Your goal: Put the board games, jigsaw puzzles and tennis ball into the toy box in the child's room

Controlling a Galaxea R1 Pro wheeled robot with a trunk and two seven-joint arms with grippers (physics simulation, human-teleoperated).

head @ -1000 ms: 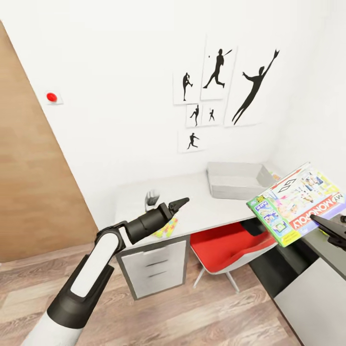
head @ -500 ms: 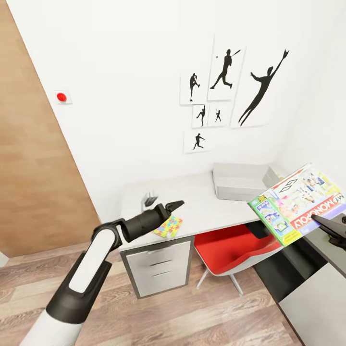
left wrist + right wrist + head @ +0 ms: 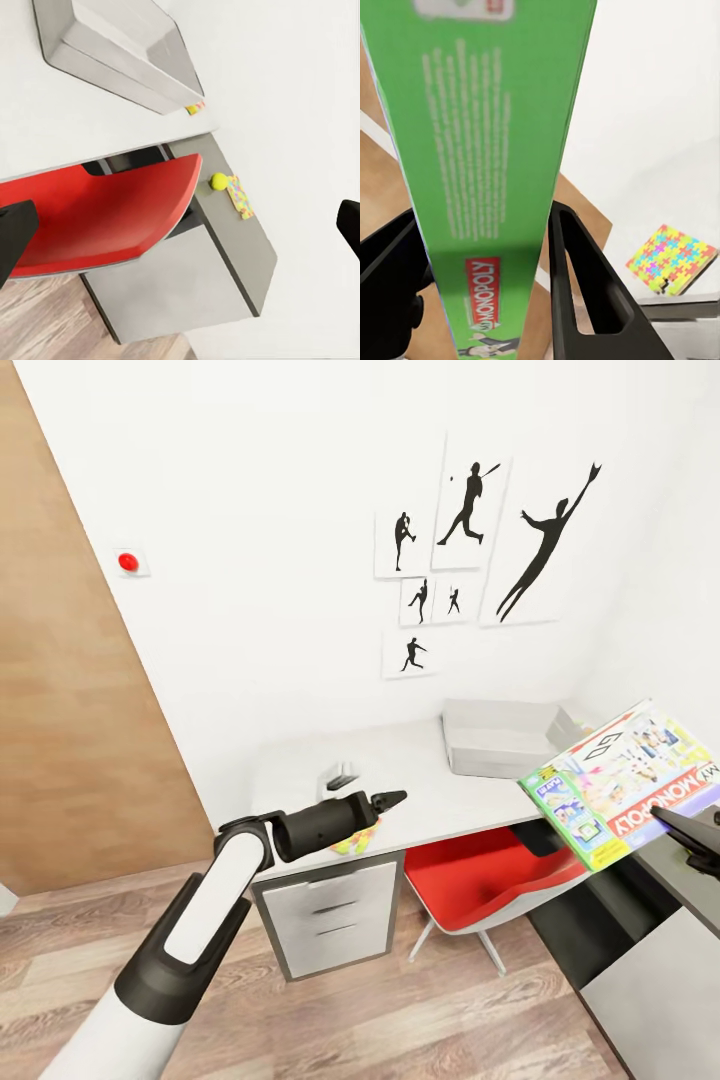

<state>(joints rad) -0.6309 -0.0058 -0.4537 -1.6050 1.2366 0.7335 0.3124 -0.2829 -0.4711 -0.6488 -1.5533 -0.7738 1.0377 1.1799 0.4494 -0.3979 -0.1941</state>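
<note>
The right gripper (image 3: 690, 838) pinches the Monopoly box (image 3: 625, 780) by its edge, holding it in the air beside the desk (image 3: 420, 785). The grey toy box (image 3: 500, 738) sits on the desk, ahead and to the left of the game, so the right arm is nearer. The game's long side points toward it. A red chair (image 3: 480, 870) stands below. The left gripper (image 3: 390, 798) hovers over a puzzle (image 3: 352, 844), its fingers spread and holding nothing.

"monopoly" reads on the board game box (image 3: 628, 782), face and green edge (image 3: 495, 187).
</note>
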